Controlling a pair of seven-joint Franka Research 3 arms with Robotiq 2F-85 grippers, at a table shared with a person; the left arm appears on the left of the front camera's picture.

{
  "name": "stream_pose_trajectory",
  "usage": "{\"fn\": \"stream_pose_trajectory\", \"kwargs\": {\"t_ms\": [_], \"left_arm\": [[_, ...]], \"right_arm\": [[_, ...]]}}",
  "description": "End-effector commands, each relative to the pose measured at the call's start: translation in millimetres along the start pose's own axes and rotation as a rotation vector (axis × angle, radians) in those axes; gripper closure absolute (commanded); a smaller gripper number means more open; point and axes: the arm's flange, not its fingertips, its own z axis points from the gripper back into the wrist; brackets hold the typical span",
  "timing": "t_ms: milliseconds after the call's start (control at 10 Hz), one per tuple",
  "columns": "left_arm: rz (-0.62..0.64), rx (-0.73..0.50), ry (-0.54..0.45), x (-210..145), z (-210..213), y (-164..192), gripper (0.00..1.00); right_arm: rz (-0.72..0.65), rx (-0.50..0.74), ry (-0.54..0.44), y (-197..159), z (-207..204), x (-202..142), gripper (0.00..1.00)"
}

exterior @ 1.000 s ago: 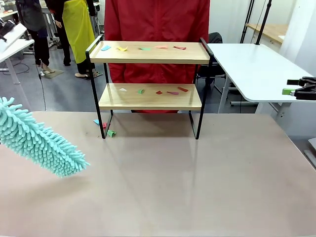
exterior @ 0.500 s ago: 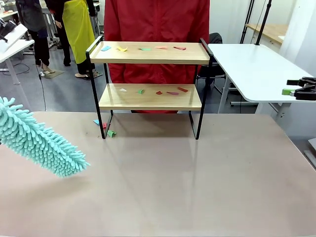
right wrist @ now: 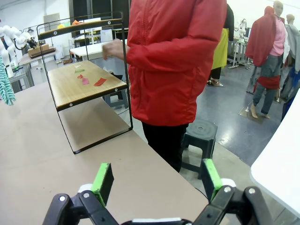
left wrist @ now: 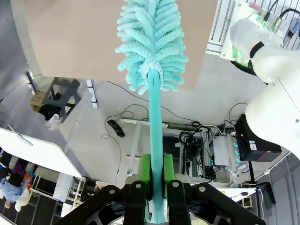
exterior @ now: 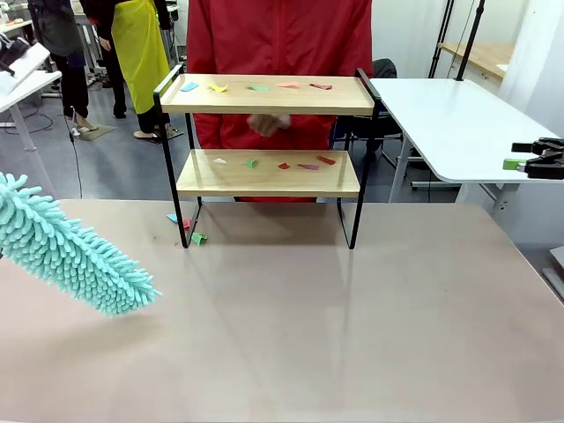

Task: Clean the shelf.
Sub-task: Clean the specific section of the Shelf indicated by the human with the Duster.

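Two boards of the shelf (exterior: 264, 99), far across our counter (exterior: 308, 335), carry paper scraps (exterior: 257, 87); a red-jacketed person (exterior: 282, 35) stands behind. Our left pincer (left wrist: 156, 171) pinches a teal duster (exterior: 70, 251); right pincer (right wrist: 157, 179) spread.

Far middle of table (exterior: 352, 335): shelf (exterior: 345, 99). On its top board, a row of scraps (exterior: 257, 86); on lower board, more scraps (exterior: 308, 165); loose scraps (exterior: 198, 237) on table beside its left front leg. Directly behind shelf, person (exterior: 282, 35). At left, duster (exterior: 75, 260) over table's edge. Far right, side table (exterior: 449, 123).
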Motion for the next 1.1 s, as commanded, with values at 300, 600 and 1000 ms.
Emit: {"fn": "stream_pose_trajectory", "kwargs": {"t_ms": [300, 600, 1000], "left_arm": [[0.015, -0.008, -0.015, 0.4, 1.5, -2.8, 0.87], [0.015, -0.008, -0.015, 0.4, 1.5, -2.8, 0.87], [0.015, -0.008, -0.015, 0.4, 1.5, -2.8, 0.87]], "right_arm": [[-0.01, -0.012, 0.01, 3.1, -2.7, 8.9, 0.0], [-0.01, -0.012, 0.01, 3.1, -2.7, 8.9, 0.0], [-0.01, -0.012, 0.01, 3.1, -2.7, 8.9, 0.0]]}}
